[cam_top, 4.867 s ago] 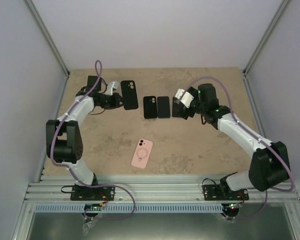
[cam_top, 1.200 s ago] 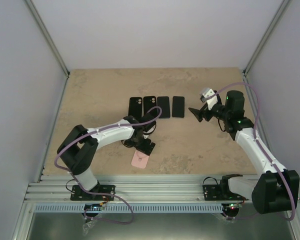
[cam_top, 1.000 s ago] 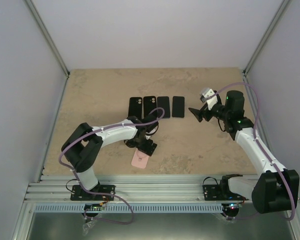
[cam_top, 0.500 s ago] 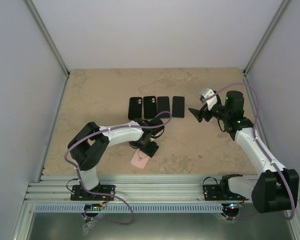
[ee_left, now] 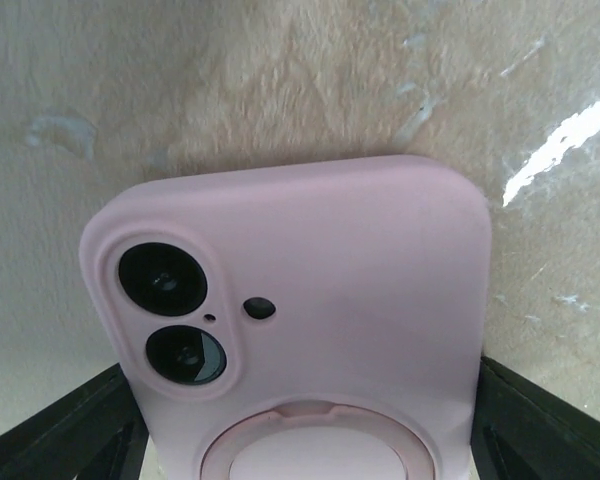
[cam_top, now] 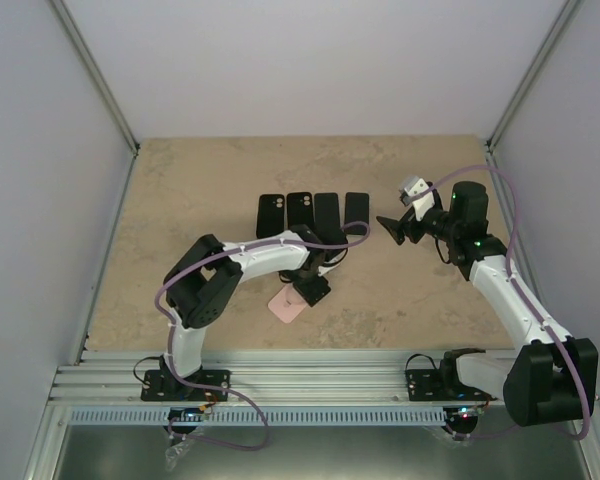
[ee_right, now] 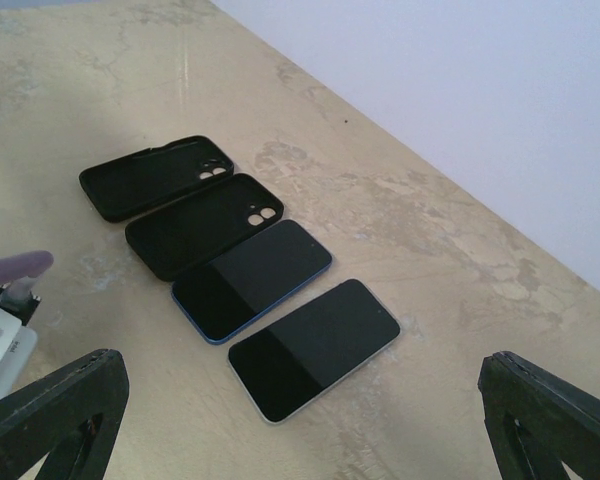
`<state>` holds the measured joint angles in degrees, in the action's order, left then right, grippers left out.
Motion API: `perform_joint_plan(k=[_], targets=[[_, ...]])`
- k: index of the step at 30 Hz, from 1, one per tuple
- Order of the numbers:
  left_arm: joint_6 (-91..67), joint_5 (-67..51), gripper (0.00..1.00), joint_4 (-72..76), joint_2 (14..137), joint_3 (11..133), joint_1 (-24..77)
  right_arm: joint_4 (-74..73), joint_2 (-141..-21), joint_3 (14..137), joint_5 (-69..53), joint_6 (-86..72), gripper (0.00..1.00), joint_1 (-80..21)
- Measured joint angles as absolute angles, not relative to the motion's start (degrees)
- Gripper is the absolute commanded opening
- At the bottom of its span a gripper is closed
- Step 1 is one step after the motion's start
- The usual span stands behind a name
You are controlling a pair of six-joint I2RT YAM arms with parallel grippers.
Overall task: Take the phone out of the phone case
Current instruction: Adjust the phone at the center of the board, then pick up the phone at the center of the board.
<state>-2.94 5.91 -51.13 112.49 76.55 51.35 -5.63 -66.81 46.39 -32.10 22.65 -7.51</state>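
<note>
The pink phone case (ee_left: 310, 300) fills the left wrist view, back up, and the phone's two camera lenses (ee_left: 170, 312) show through its cutout. My left gripper (ee_left: 305, 430) is shut on the case's sides, with a black finger (ee_left: 80, 435) at each lower corner. In the top view the case (cam_top: 286, 308) pokes out below the left gripper (cam_top: 310, 288), near the table's middle front. Off to the right my right gripper (cam_top: 390, 226) hovers open and empty. Its wrist view catches the left arm's purple cable at far left.
Behind the pink case lies a row of two empty black cases (cam_top: 269, 217) (cam_top: 300, 214) and two bare phones (cam_top: 326, 213) (cam_top: 356, 212), screens up. The right wrist view shows them too: the black cases (ee_right: 155, 175) and the bare phones (ee_right: 315, 347). Walls enclose the table on three sides.
My left gripper has closed onto the pink case and swung to the right, dragging and turning it a little toward the row. The right arm has moved a little to the right.
</note>
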Motion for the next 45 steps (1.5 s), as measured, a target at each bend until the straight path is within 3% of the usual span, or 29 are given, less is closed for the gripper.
perform_joint_plan(k=[4,22,35,45], targets=[[-1.08,3.66,0.99,-50.94,112.79,76.77,50.09,-5.63,-66.81,46.39,-32.18,22.65,0.98,-7.51],[-1.98,1.52,0.99,-42.0,105.16,65.17,48.82,-5.63,-66.81,46.39,-32.4,22.65,0.98,-7.51],[-2.98,1.13,0.62,-42.87,105.27,65.41,48.8,-5.58,-66.81,46.39,-32.47,22.22,0.98,-7.51],[-1.45,-0.8,0.56,-43.86,105.23,66.3,47.66,-5.23,-65.41,46.39,-36.29,22.57,0.98,-7.46]])
